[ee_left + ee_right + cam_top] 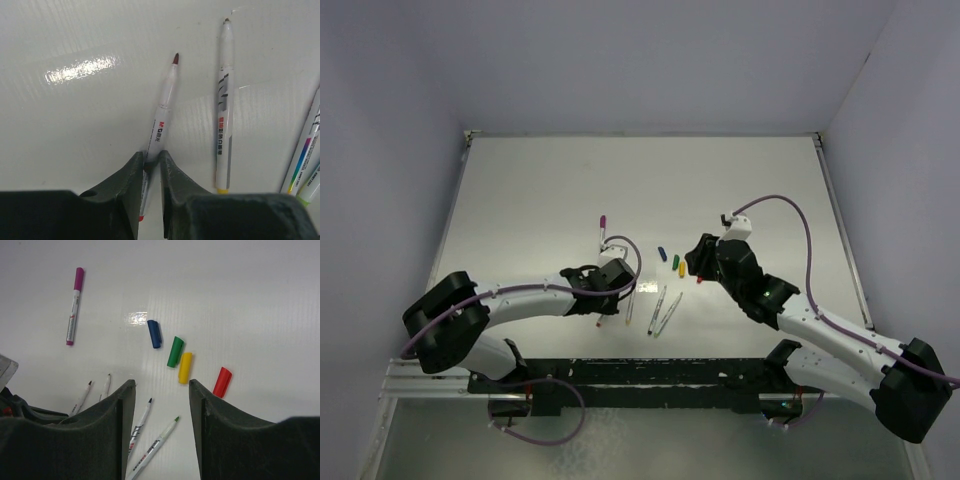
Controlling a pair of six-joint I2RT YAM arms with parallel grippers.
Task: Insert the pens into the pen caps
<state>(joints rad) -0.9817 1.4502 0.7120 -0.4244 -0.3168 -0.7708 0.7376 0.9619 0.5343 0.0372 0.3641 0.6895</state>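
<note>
My left gripper (604, 304) is closing on a red-tipped white pen (163, 122), around its barrel low at the table. A yellow-ended pen (224, 100) lies just right of it. My right gripper (161, 385) is open and empty, hovering over the caps. Blue (154, 333), green (175, 351), yellow (185, 367) and red (222, 382) caps lie in a slanted row on the table. The red cap is by the right finger. Two pens (143, 422) lie between my right fingers. One pen (74, 306) wears the purple cap, farther back.
The white table (540, 200) has a raised edge along the back and sides. The loose pens (660, 310) lie between the two arms near the front rail. A purple cable loops over each wrist.
</note>
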